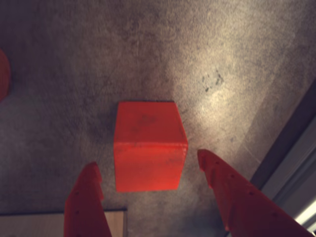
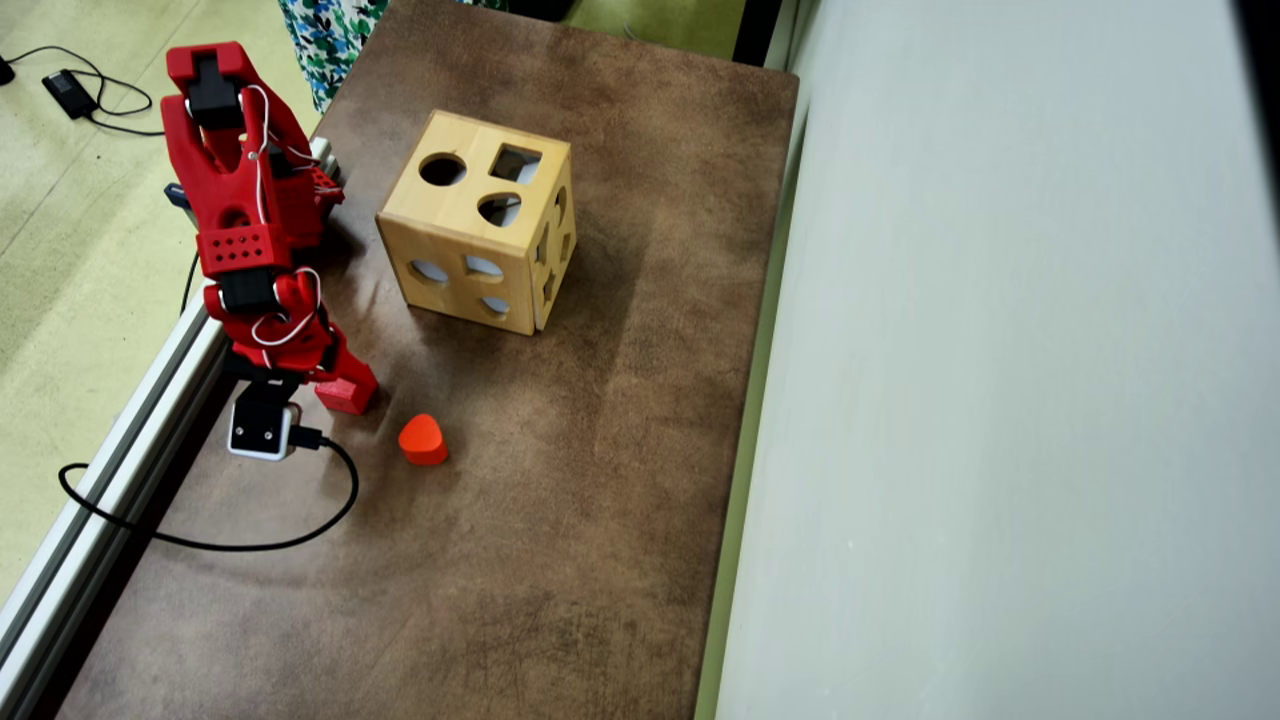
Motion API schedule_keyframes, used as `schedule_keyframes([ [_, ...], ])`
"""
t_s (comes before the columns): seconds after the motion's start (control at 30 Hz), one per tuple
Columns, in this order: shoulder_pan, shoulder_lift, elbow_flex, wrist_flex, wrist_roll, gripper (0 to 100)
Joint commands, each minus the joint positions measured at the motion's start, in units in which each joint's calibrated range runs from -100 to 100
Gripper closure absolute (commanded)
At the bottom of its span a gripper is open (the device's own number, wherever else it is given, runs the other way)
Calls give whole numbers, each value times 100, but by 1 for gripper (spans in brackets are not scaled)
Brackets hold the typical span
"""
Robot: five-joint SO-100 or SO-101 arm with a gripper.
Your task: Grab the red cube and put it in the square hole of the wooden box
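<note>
A brown table point(image 2: 600, 480) carries the wooden box point(image 2: 470, 240), its square hole point(image 2: 515, 163) facing up beside a round one. The red arm point(image 2: 250, 210) bends down at the table's left edge in the overhead view. Its gripper point(image 1: 148, 165) hangs part open, fingers flanking the red cube point(image 1: 148, 148) without touching. A rounded triangular block point(image 2: 422, 440) lies just beside.

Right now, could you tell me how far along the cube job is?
Done: the tool has reached the red cube, open, one finger on each side. In hand: lowering around it; the cube sits on the table, not yet gripped. Left: gripping it, lifting it, carrying it to the wooden box and dropping it through the square hole, which shows nothing in it.
</note>
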Motion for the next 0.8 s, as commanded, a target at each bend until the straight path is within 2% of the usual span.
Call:
schedule_keyframes([
  [0.0,12,-9,-21,-60,20,69],
  [0.53,-55,34,-21,-68,15,69],
  [0.77,-55,552,-102,-68,10,69],
])
